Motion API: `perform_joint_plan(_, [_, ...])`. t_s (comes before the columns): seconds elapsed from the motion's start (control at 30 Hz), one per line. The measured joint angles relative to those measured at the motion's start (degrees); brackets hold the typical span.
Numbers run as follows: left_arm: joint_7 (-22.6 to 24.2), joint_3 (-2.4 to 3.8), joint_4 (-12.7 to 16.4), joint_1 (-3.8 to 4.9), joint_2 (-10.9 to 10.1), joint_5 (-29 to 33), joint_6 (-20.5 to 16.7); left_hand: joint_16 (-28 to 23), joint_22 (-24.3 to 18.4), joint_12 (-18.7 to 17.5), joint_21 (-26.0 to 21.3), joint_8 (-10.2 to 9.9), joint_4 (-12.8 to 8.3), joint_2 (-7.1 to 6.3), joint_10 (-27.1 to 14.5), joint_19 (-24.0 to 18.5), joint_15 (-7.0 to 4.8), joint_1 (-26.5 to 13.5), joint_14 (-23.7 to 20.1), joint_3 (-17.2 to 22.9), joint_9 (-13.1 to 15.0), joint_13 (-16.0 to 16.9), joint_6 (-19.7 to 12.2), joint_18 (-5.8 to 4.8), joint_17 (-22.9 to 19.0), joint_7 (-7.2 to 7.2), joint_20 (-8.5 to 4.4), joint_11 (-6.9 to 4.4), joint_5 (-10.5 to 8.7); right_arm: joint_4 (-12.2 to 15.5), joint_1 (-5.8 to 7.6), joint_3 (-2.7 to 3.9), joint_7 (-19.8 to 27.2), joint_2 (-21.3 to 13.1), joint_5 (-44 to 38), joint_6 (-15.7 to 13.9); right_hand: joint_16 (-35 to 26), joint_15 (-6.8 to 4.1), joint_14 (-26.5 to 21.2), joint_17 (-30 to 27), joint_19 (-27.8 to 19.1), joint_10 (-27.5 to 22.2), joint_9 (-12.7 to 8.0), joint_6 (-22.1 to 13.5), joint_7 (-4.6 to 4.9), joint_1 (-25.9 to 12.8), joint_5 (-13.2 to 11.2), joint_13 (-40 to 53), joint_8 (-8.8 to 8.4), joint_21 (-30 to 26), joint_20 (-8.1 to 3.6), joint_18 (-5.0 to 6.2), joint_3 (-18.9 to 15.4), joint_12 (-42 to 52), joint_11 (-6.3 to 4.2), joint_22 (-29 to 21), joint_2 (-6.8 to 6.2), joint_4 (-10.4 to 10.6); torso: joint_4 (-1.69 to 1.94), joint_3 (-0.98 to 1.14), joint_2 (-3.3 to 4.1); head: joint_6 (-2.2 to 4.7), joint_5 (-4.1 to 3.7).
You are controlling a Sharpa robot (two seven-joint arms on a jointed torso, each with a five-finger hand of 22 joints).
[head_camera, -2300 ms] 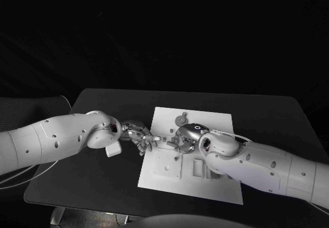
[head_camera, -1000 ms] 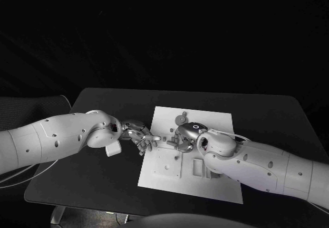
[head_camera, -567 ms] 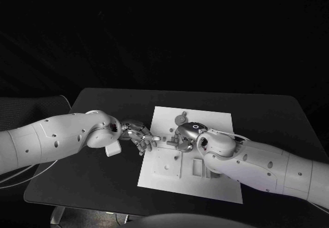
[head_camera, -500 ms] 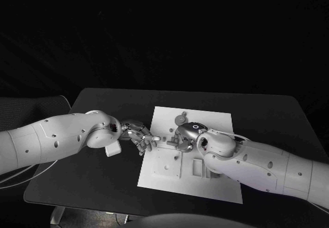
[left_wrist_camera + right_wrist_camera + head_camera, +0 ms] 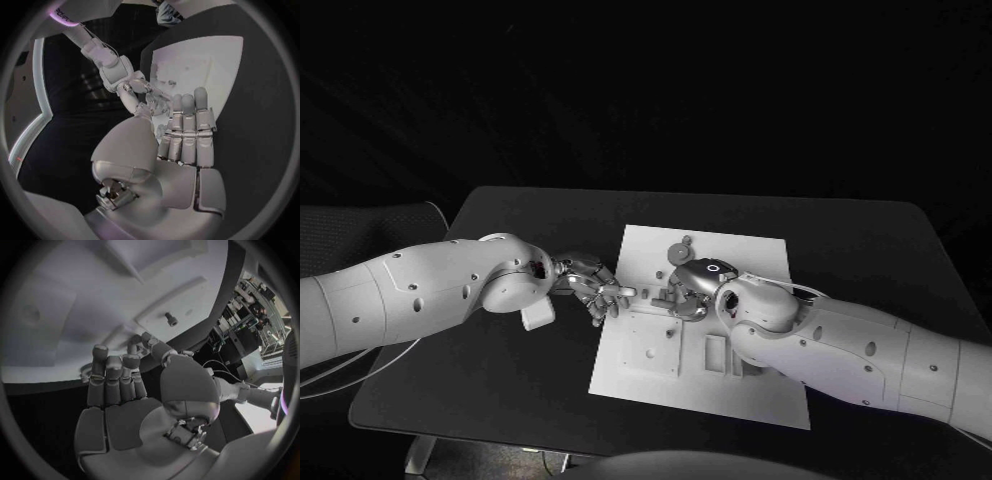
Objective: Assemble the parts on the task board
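The white task board (image 5: 661, 365) lies in the middle of the black table. A small round toothed part (image 5: 687, 241) lies near the board's far edge, and a short peg (image 5: 170, 317) stands in the board. My left hand (image 5: 597, 290) hovers at the board's left edge with its fingers (image 5: 185, 117) stretched out side by side and nothing seen in them. My right hand (image 5: 687, 288) hovers low over the board's upper middle, its fingers curled toward the left hand's fingertips. A toothed rim (image 5: 84, 373) peeks out beside the right fingers (image 5: 112, 370); what they hold is hidden.
Long slots (image 5: 717, 356) are sunk in the board's near half. The white right forearm (image 5: 834, 345) lies across the board's right side. Bare black table (image 5: 488, 380) stretches to the left and in front of the board.
The right hand has barely moved. The left hand has stayed put.
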Motion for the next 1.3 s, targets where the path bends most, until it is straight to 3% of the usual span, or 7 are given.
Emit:
perform_joint_plan(0.47, [1.57, -0.01, 0.23, 0.00, -0.24, -1.28, -3.91, -0.47, 0.28, -0.22, -0.56, 0.00, 0.08, -3.34, 0.00, 0.10, 0.42, 7.67, -0.01, -0.55, -0.21, 0.10, 0.00, 0.02, 0.25, 0.00, 0.29, 0.00, 0.00, 0.41, -0.49, -0.37, 4.74, -2.79, 3.99, -3.81, 0.00, -0.12, 0.37, -0.12, 0.21, 0.62, 0.04, 0.62, -0.17, -0.31, 0.23, -0.12, -0.08, 0.22, -0.21, -0.01, 0.15, 0.00, -0.20, 0.00, 0.30, -0.16, 0.01, 0.00, 0.00, 0.21, -0.03])
perform_joint_plan(0.9, [3.73, -0.01, 0.27, 0.00, -0.50, -1.76, -6.75, -0.69, 0.35, -0.45, -0.89, 0.00, -0.08, -4.07, -0.21, 0.09, 0.64, 10.41, -0.23, -0.71, -0.20, 0.14, 0.00, 0.01, 0.26, 0.00, 0.30, 0.20, 0.00, 2.17, -0.58, -0.34, 10.10, -5.58, 10.08, -7.61, 0.00, -0.16, 0.72, -0.18, 0.42, 0.62, 0.09, 0.79, 0.00, -0.34, 0.23, -0.15, 0.14, 0.22, -0.42, 0.00, 0.15, 0.00, -0.20, 0.00, 0.31, -0.47, -0.01, 0.02, 0.00, 0.41, -0.03])
perform_joint_plan(1.3, [5.81, -0.03, 0.39, -0.01, -0.78, -1.60, -9.00, -0.71, 0.35, -0.45, -1.34, 0.04, -0.07, -4.40, -0.21, 0.20, 0.63, 12.78, -0.23, -1.03, -0.25, 0.13, 0.00, 0.03, 0.38, 0.00, 0.60, 0.20, 0.00, 2.63, -0.81, 0.35, 15.48, -7.73, 20.07, -11.69, 0.00, -0.34, 0.53, -0.26, 0.42, 0.62, 0.06, 0.79, 0.01, -0.62, 0.22, -0.27, 0.14, 0.22, -0.41, 0.00, 0.00, 0.00, -0.20, 0.00, 0.59, -0.62, -0.01, 0.04, 0.00, 0.71, -0.32])
